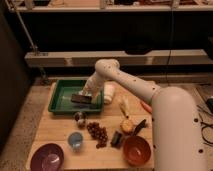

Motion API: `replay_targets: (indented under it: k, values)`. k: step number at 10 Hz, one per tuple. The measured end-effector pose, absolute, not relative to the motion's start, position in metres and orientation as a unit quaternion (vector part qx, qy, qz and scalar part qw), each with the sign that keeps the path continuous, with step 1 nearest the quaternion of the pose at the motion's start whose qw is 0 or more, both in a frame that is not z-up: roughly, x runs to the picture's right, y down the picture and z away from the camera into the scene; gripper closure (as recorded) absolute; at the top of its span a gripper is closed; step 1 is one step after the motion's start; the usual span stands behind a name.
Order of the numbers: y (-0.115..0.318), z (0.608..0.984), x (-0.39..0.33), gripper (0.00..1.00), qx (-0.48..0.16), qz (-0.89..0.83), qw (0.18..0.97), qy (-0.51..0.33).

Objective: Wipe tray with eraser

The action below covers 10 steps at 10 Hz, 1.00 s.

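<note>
**Clutter on your wooden table**

On the wooden table (57, 129) you see a purple bowl (47, 157), an orange bowl (136, 150), a pale blue cup (75, 140) and a brown clustered heap (97, 133). A white bottle (108, 92) lies just right of the gripper (85, 98).

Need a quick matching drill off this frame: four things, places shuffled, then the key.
Things:
1. eraser
2. purple bowl
3. orange bowl
4. tool

Places:
A. front left corner of the wooden board
B. over the right part of the green tray, at the eraser
C. held in the gripper, over the tray
D. front right of the board, beside the arm

Pairs: 1-C, 2-A, 3-D, 4-B
</note>
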State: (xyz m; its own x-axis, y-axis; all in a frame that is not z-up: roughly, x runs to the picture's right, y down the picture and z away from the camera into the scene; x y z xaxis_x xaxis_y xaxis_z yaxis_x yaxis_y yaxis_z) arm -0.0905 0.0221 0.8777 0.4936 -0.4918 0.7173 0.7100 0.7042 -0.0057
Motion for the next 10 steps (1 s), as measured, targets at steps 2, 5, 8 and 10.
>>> replay_targets:
  k: [2, 5, 8, 10]
  values:
    - [0.013, 0.882, -0.068, 1.0, -0.15, -0.343, 0.862, -0.341]
    - [-0.024, 0.908, -0.071, 1.0, -0.13, -0.329, 0.876, -0.327]
    - [-0.044, 0.932, -0.114, 1.0, -0.126, -0.331, 0.877, -0.324]
    - [-0.057, 0.955, -0.143, 1.0, -0.134, -0.332, 0.877, -0.319]
